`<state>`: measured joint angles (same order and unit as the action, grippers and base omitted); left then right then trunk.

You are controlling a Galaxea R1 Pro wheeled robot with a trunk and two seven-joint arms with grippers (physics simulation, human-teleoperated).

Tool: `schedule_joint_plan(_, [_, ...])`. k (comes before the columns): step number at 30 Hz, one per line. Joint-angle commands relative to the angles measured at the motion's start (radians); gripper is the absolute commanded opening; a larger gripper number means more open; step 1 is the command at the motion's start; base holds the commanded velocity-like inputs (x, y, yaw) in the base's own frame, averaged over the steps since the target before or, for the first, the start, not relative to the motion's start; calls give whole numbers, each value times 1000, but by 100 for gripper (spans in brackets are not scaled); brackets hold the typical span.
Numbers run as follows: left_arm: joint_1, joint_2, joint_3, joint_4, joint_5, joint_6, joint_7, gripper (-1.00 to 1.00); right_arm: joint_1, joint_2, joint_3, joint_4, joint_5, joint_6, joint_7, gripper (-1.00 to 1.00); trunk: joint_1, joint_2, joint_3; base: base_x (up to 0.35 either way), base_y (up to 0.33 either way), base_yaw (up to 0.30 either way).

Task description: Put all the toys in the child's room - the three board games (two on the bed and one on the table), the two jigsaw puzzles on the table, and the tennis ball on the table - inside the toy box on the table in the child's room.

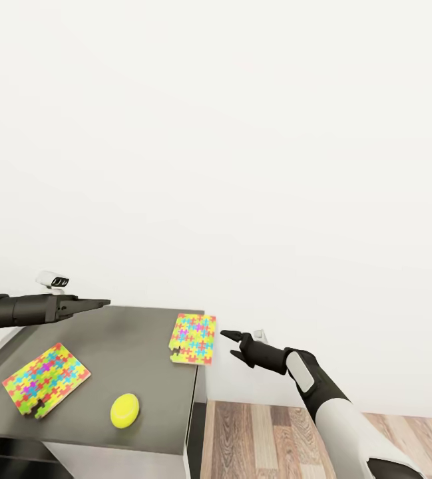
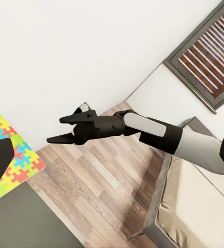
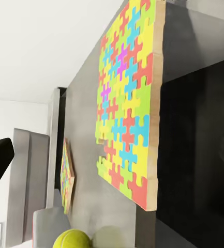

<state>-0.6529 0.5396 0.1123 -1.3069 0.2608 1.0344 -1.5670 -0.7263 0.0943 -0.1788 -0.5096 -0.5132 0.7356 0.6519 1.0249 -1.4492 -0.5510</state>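
Jigsaw puzzles lie flat on the table [image 1: 142,332] before us: one puzzle [image 1: 193,338] at the table's edge, overhanging it slightly, just in front of our right gripper [image 1: 232,342], whose jaws stand apart and hold nothing. The other puzzle [image 1: 45,378] lies below and to the near side of our left gripper [image 1: 99,304], which hangs above the tabletop; we cannot tell whether its jaws are parted. A tennis ball [image 1: 124,410] rests between the two puzzles, nearer us, well apart from both sets of jaws. Past the table we see wood floor [image 1: 269,432] and a white wall [image 1: 242,166].
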Motion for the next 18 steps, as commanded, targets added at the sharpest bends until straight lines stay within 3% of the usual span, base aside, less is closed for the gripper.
schedule_joint_plan(1, [-1,0,0,0,0,11,-4,100,-1,0,-7,0,1,5,2,100,4,-8,-4,0,0,0])
schedule_joint_plan(13, [-1,0,0,0,0,11,-4,100,-2,-7,-5,0,1,-11,6,100,50,-92,-42,0,0,0])
schedule_joint_plan(18, [-1,0,0,0,-1,10,-4,100,-3,-7,-4,0,2,-14,42,100,61,-113,-51,0,0,0])
